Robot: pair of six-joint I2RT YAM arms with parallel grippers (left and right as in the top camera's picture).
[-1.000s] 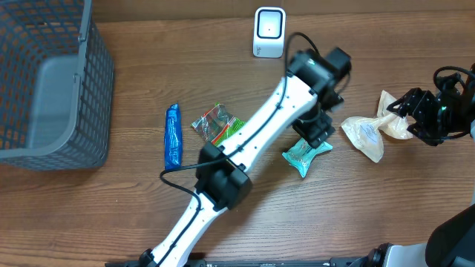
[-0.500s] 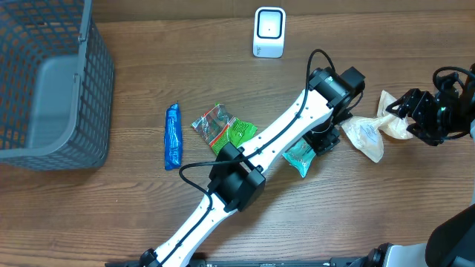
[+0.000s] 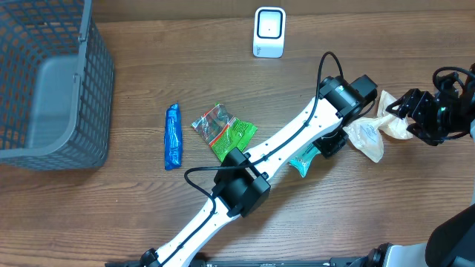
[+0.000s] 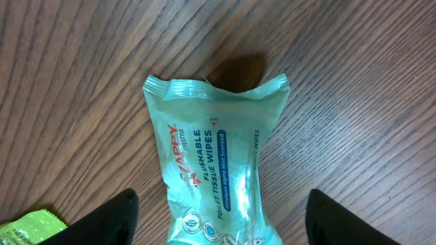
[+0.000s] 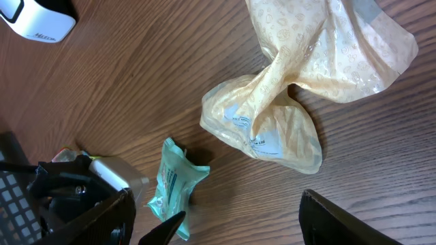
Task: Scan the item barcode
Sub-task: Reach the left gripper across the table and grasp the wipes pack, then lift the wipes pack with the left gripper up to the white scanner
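A teal pack of flushable wipes lies flat on the wooden table, well apart from the white scanner. The left gripper, having shifted right in the past second, now straddles it with jaws spread, touching nothing. A pick-up looks close, while the right gripper hangs spread and empty near a crumpled cream bag.
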